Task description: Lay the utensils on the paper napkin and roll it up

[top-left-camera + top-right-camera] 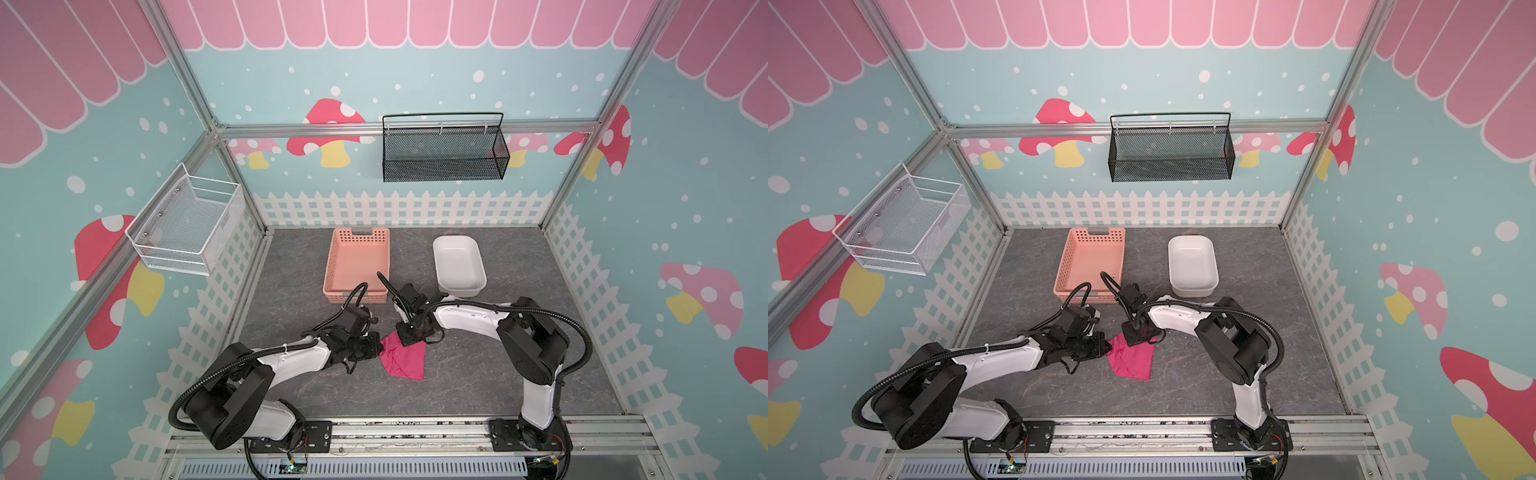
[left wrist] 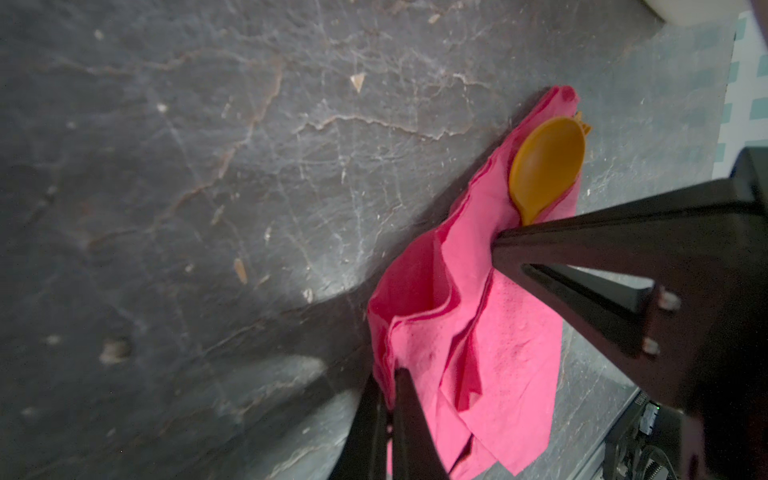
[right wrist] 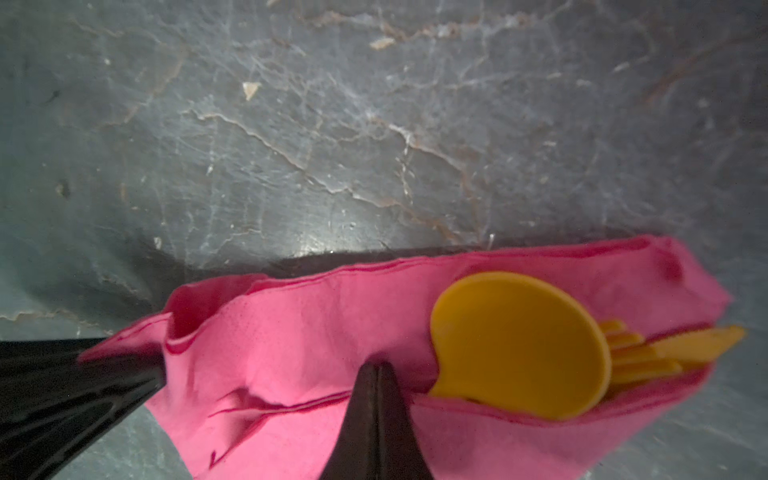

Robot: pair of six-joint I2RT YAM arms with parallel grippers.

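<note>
Folded paper napkin (image 1: 405, 359) around utensils (image 3: 519, 345); left end effector (image 2: 388, 382) tight on it, right end effector (image 3: 376, 370) closed atop.

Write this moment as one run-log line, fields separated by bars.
step: rolling | left gripper: shut on paper napkin | right gripper: shut on paper napkin | utensils: inside fold, spoon visible

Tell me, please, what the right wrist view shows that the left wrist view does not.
Only the right wrist view: the knife's tip, and the fork's tines plainly, where the left shows a mere sliver. Only the left wrist view: an edge of the white tub and the fence-patterned wall. Both: the paper napkin wrapped partway around the orange spoon, on the grey tabletop.
</note>
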